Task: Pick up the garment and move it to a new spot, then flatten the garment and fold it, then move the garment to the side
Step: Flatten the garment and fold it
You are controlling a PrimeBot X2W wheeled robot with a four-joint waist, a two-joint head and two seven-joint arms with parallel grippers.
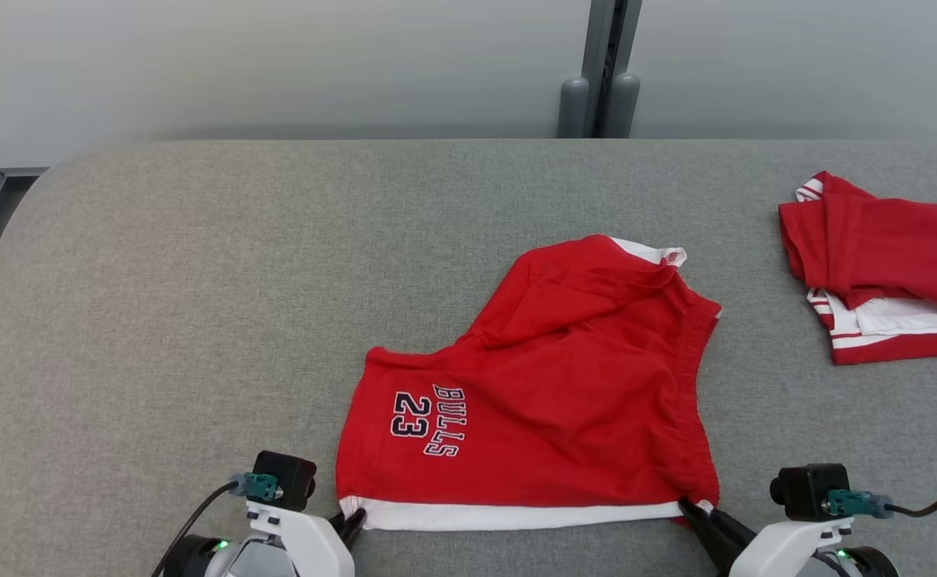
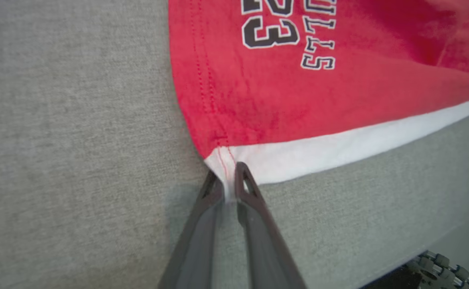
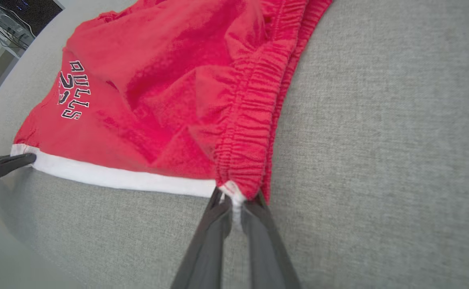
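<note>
**Flattening stage, as judged from the layout.** The red garment point(image 1: 548, 401) lay on the grey worktop point(image 1: 195, 280) close to its near edge, right of centre. Its white-trimmed border ran along that edge, and its far part was rumpled and doubled over, not yet flat. The left gripper point(image 2: 228, 178) had its jaws pinching the white corner at the hem end of the border. The right gripper point(image 3: 236, 200) had its jaws pinching the corner at the gathered waistband point(image 3: 250, 132). Both arms reached in low from the near edge, fingers lying close to the cloth. The next move probably called for an even two-handed pull, or a lift and re-lay, to spread the far folds without either corner slipping. A second red garment point(image 1: 893, 272) lay at the worktop's right edge, well apart.
</note>
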